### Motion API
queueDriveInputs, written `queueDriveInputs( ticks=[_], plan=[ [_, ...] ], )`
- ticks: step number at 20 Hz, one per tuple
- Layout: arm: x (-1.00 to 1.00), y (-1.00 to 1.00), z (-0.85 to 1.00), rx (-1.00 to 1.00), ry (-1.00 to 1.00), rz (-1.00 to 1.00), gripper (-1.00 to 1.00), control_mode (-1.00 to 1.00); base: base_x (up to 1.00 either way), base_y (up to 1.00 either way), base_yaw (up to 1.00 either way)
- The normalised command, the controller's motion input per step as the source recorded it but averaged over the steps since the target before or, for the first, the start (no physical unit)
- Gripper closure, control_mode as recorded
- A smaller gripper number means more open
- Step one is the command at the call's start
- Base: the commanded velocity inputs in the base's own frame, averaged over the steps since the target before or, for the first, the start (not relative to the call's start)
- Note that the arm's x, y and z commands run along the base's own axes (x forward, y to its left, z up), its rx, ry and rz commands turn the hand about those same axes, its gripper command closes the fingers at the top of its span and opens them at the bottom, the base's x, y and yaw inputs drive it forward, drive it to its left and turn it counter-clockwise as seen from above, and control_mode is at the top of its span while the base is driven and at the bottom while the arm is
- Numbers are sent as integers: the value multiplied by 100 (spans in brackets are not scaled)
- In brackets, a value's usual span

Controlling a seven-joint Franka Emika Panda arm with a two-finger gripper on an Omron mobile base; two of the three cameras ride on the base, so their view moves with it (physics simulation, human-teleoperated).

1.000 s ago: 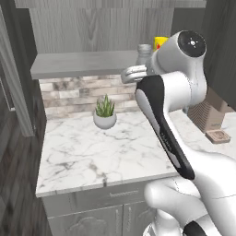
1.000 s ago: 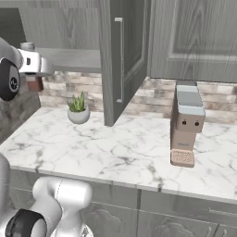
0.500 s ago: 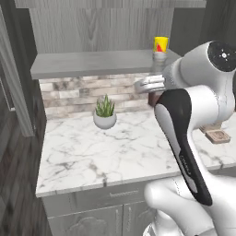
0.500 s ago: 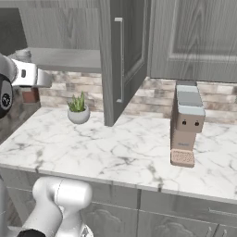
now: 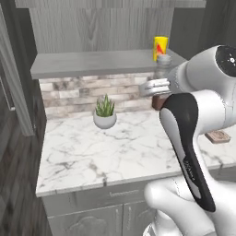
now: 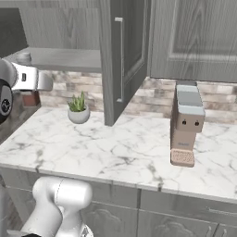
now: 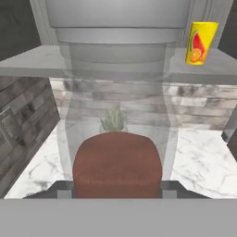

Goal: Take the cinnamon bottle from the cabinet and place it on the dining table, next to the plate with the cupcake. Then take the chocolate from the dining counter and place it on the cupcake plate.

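And here's the bottle (image 7: 118, 134), huge in the hand view, taking up the middle of the frame: clear glass, grey cap at the top, reddish-brown powder settled in the lower half. The gripper (image 7: 118, 192) has its two dark tips pressed against the bottle's sides at the bottom of that frame, pinching it, cap up.

Over in the left base view, the white arm (image 5: 193, 152) sweeps up the right side of the frame, and right at the middle right you catch the grey cap and the brown base of the bottle (image 5: 162, 78) peeking out beside the wrist, just off the front edge of the grey shelf (image 5: 97, 62). A yellow canister (image 5: 160, 47) with a red mark stands on that shelf, upper right of the frame, just behind the bottle.

Right base view: the bottle (image 6: 28, 95) sits at the far left edge, tucked under the hand, in front of the brick backsplash. A little potted plant (image 6: 78, 109) rests on the marble counter (image 6: 115, 152) just to the right. The open cabinet door (image 6: 119, 55) hangs at top centre, and a tan coffee machine (image 6: 186, 122) stands at the right.
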Motion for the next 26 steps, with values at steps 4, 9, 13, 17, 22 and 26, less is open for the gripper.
queueDriveInputs(
  ticks=[4, 9, 13, 17, 22, 26],
  plan=[
    [0, 0, 0, 0, 0, 0, 100, 100, -97, -7, 0],
    [0, 0, 0, 0, 0, 0, 100, 100, -100, -6, -3],
    [0, 0, 0, 0, 0, 0, 100, 100, -89, -18, -34],
    [0, 0, 0, 0, 0, 0, 100, 100, -69, -33, -60],
    [0, 0, 0, 0, 0, 0, 100, 100, -28, -45, -71],
    [0, 0, 0, 0, 0, 0, 100, 100, -4, -62, -73]
  ],
)
